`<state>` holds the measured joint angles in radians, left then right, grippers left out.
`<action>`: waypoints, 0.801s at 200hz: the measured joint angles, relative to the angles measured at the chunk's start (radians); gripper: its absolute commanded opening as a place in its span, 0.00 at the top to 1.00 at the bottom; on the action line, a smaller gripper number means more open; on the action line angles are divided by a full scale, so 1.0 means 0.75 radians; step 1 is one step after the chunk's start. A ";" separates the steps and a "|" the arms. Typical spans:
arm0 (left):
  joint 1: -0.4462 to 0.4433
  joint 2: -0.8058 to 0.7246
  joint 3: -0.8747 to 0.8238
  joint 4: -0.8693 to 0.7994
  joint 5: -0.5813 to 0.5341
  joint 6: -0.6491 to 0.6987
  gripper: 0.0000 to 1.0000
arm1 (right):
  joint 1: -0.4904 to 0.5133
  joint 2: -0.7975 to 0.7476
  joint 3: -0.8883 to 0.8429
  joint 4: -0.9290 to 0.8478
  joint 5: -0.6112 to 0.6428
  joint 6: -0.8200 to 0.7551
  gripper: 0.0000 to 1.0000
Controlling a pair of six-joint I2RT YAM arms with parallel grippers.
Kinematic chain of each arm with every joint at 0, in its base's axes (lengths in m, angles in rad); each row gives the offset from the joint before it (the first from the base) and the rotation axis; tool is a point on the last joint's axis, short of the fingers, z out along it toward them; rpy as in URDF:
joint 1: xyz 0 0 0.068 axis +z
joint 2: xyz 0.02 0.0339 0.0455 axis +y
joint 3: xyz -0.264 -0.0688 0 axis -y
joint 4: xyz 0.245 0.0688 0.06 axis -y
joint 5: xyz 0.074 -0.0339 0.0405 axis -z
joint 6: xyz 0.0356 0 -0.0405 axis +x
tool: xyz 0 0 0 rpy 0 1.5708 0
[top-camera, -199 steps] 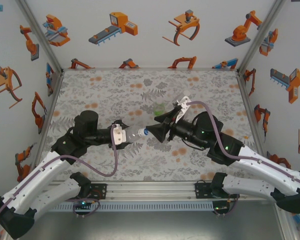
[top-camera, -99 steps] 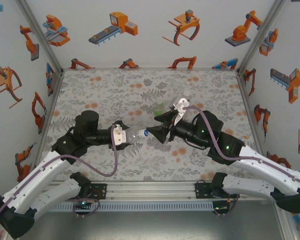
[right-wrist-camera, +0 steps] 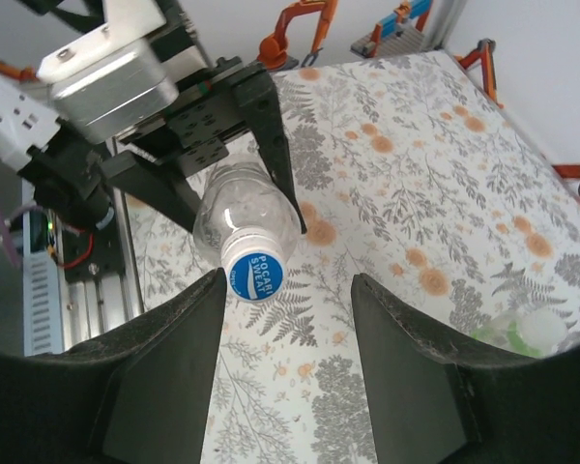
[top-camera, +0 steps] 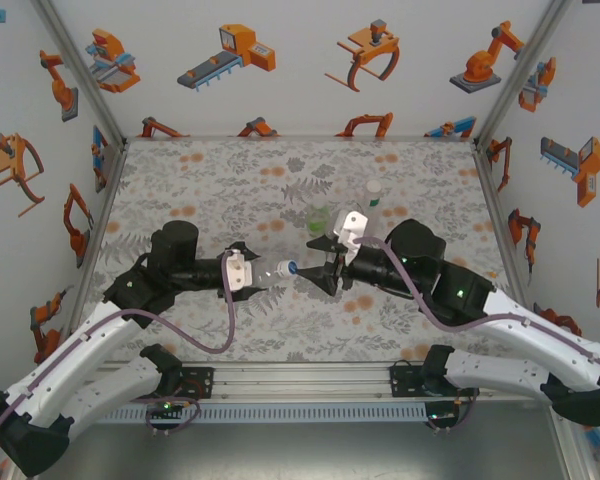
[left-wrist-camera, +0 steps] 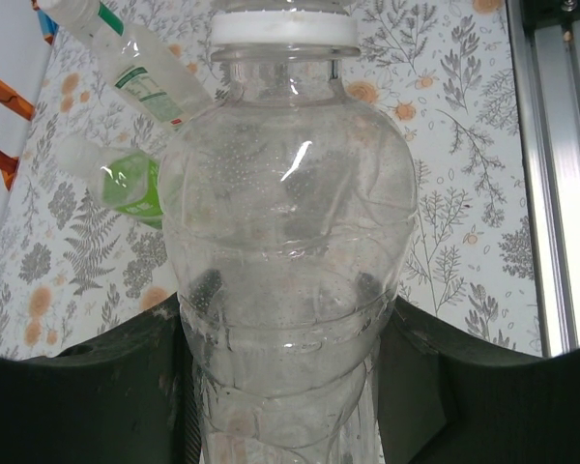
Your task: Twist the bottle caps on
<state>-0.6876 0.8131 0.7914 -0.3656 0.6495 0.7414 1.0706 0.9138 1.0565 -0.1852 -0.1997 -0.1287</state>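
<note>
Mid-table, between the arms: clear bottle [left-wrist-camera: 285, 242] lies horizontal, left gripper [left-wrist-camera: 285, 387] clamped round its lower body. Blue cap [right-wrist-camera: 254, 272] sits on the neck. Right gripper [right-wrist-camera: 288, 290] fingers stand apart either side of it, not touching. Bottle looks empty, light and thin-walled, so it probably dents easily; take the cap by its rim. Right wrist view gives the cap's printed top; left wrist view gives a green bottle [left-wrist-camera: 130, 184] beyond.

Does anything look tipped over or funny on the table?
The green bottle past the arms seems to stand upright on the table. The clear bottle with the blue cap is sideways in the air, gripped in the jaws of the left gripper. Nothing looks spilled.
</note>
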 measured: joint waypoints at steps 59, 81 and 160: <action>0.000 0.034 0.036 -0.050 0.094 0.030 1.00 | 0.000 0.049 0.122 -0.203 -0.192 -0.298 0.47; 0.000 0.051 0.049 -0.076 0.132 0.041 1.00 | 0.000 0.064 0.125 -0.257 -0.229 -0.385 0.47; 0.000 0.067 0.060 -0.107 0.193 0.051 1.00 | 0.000 0.083 0.112 -0.266 -0.323 -0.545 0.49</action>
<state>-0.6876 0.8635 0.8364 -0.4458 0.7944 0.7799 1.0706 0.9764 1.1404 -0.3843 -0.4419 -0.5377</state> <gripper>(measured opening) 0.545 0.512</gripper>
